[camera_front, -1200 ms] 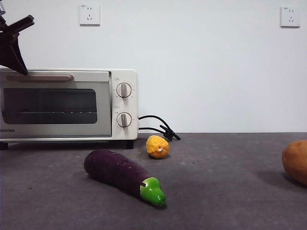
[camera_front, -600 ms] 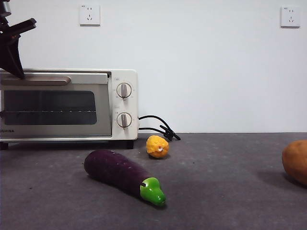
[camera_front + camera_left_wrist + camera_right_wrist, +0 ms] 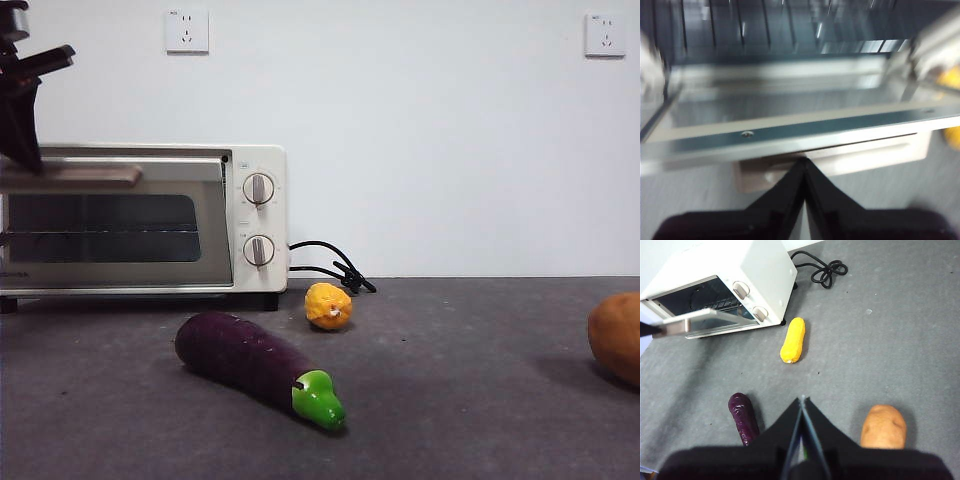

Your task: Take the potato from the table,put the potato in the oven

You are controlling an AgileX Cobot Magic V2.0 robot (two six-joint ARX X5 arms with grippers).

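The potato point(image 3: 883, 426), orange-brown and oval, lies on the table point(image 3: 900, 340) just beside my right gripper point(image 3: 802, 400), which hangs above the table, shut and empty. From the front the potato point(image 3: 618, 336) is cut off by the right edge. The cream oven point(image 3: 257, 160) stands at the far left with its glass door point(image 3: 110, 225) partly tipped open. My left gripper point(image 3: 28, 155) is at the top left by the door's bar handle point(image 3: 70, 177). Up close, my left gripper point(image 3: 804, 162) is shut with its tips against the handle point(image 3: 855, 157).
A purple eggplant point(image 3: 250, 365) lies in front of the oven, with a small yellow fruit point(image 3: 328, 305) behind it. The oven's black cord point(image 3: 335, 268) trails at its right side. A wire rack point(image 3: 765, 25) shows inside the oven.
The oven door has swung further open, with its handle lower and out from the body. My left gripper has moved with the handle. The vegetables have not moved.
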